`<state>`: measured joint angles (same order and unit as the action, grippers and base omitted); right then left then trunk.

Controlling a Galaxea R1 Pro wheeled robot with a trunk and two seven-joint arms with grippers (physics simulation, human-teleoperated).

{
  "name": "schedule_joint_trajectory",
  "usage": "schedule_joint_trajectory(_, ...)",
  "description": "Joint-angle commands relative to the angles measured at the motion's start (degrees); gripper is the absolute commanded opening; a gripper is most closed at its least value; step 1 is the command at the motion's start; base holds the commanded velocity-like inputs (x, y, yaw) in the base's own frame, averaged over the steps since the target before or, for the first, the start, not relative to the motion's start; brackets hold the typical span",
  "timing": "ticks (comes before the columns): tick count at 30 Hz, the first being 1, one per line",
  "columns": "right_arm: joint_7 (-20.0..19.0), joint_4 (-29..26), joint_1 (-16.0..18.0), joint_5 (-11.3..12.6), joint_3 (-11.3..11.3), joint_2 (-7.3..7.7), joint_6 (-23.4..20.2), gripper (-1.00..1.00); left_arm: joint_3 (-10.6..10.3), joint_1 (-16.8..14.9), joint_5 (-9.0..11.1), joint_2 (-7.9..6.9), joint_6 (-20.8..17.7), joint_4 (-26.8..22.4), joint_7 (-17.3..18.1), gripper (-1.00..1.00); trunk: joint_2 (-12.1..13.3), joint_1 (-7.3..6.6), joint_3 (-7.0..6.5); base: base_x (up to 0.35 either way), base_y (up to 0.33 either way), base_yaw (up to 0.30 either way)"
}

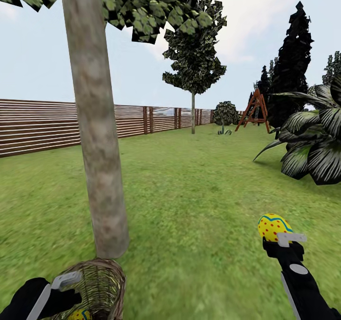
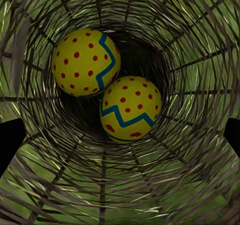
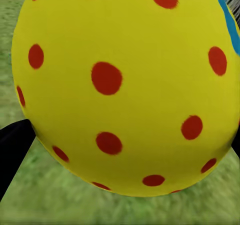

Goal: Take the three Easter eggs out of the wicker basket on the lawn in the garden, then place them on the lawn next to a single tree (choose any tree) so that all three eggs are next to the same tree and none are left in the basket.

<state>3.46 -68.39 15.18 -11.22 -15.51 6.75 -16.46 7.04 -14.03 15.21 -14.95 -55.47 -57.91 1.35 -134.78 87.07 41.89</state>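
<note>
Green lawn (image 1: 199,196) runs back to a slatted fence (image 1: 42,123), with dark conifers (image 1: 293,64) and a swing frame (image 1: 255,109) far off. At the right end effector (image 1: 284,240), the jaws are closed on one Easter egg (image 1: 273,226), held above the grass. At the left end effector (image 1: 66,287), the wicker basket (image 1: 102,282) is carried, though whether those jaws are clamped on its rim I cannot tell; two more eggs (image 2: 86,62) lie touching at the basket's bottom. Just beyond the basket stands the tree (image 1: 97,135), its trunk upright. The trunk's foot lies forward and to the left of the held egg, so the right arm must likely reach across towards it and lower.
</note>
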Motion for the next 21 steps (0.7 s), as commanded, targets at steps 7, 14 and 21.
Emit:
schedule_joint_trajectory(7,0.1,-0.1,0.0,-0.5,0.0,-0.07,-0.4,-1.0,0.1,0.0,0.0,0.01,-0.3,0.0,0.1,1.0,-2.9,1.53,1.33,0.0,0.0,0.0)
schedule_joint_trajectory(14,0.1,-0.1,0.0,-0.5,0.0,-0.33,-0.3,-1.0,0.1,0.0,0.0,0.61,-0.2,0.0,0.1,1.0,-2.9,1.53,1.33,0.001,0.0,0.0)
schedule_joint_trajectory(21,0.1,-0.1,0.0,-0.5,0.1,-0.45,-0.4,-1.0,0.0,0.0,0.0,0.71,0.0,0.0,0.2,1.0,-2.9,1.53,1.33,0.241,-0.026,0.0)
